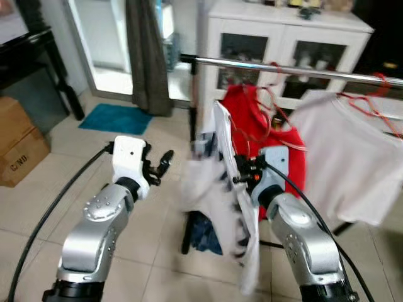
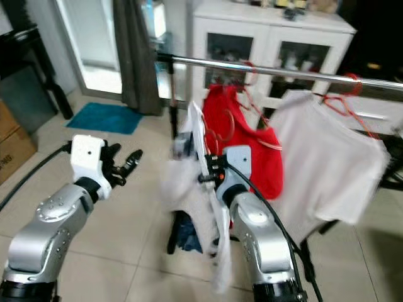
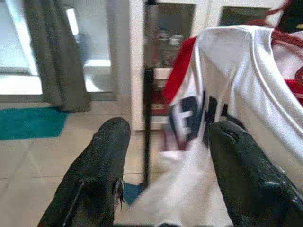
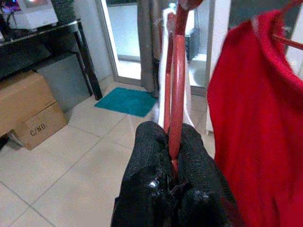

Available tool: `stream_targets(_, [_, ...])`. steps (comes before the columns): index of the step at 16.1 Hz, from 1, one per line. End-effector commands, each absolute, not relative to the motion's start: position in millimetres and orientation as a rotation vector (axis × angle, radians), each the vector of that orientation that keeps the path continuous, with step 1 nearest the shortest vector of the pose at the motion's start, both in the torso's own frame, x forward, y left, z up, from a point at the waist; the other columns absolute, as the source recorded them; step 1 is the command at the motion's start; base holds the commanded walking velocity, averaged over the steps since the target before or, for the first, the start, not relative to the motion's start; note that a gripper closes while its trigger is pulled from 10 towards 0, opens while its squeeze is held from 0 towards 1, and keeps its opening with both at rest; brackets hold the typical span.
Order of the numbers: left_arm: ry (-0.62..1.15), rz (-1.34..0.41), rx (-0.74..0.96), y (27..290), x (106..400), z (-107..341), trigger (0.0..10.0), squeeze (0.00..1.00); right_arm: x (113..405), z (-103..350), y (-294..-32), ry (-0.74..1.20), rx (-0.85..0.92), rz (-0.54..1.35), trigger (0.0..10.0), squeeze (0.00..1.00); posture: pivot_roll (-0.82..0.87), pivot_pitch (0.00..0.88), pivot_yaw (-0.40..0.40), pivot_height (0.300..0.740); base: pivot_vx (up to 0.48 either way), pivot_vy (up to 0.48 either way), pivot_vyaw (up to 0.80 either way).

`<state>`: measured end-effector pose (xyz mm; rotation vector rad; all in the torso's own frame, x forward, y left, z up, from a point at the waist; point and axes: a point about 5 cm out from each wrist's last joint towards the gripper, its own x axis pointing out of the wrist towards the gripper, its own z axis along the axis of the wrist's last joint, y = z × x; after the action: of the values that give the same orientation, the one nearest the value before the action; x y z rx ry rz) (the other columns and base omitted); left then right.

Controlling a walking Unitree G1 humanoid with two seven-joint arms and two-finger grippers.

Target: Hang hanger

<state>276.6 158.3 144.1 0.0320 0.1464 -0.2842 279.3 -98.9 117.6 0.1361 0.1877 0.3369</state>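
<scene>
So the right gripper [image 4: 173, 156] has its two black fingers squeezed tight on a thin red plastic hanger [image 4: 178, 80], which carries a white jersey with dark lettering [image 1: 223, 189]. That garment dangles below the silver metal clothes rail [image 1: 296, 69], just left of a red shirt [image 1: 267, 126] already on the rail, with a white t-shirt [image 1: 352, 163] further right. The hanger isn't hooked on the rail. The left gripper [image 1: 160, 165] hovers out to the left over the beige tiled floor [image 1: 75, 163], fingers [image 3: 94, 170] spread apart and holding nothing. Behind it all are a white glass-door cabinet [image 1: 283, 38] and a teal mat [image 1: 116, 118].
</scene>
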Motion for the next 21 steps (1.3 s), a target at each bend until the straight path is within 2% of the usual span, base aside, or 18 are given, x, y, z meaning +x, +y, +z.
stream_targets(1, [0.139,-0.279,0.058,163,276,146,10.0,0.00,283,124,-100,0.162,0.096,0.324,10.0,0.00,-0.10,0.000,-0.020,0.740,0.326,0.000,0.00])
stream_targets(5, [0.153,-0.314,0.108,165,275,143,10.0,0.00,289,122,-109,0.188,-0.010,0.270,10.0,0.00,-0.10,0.000,-0.024,0.740,0.327,0.000,0.00])
stream_targets(13, [0.174,-0.390,0.157,167,271,138,10.0,0.00,294,125,-114,0.196,-0.040,0.234,10.0,0.00,-0.10,0.000,-0.028,0.740,0.326,0.000,0.00])
stream_targets(14, [0.174,-0.393,0.158,167,270,138,10.0,0.00,294,125,-113,0.202,-0.034,0.235,10.0,0.00,-0.10,0.000,-0.030,0.740,0.326,0.000,-0.80])
stream_targets(17, [0.173,-0.397,0.161,167,270,138,10.0,0.00,294,125,-111,0.196,-0.029,0.253,10.0,0.00,-0.10,0.000,-0.031,0.740,0.326,0.000,-0.61])
stream_targets(21, [0.173,-0.398,0.165,168,269,138,10.0,0.00,292,130,-100,0.167,-0.017,0.358,10.0,0.00,-0.09,0.000,-0.030,0.740,0.326,0.000,0.00])
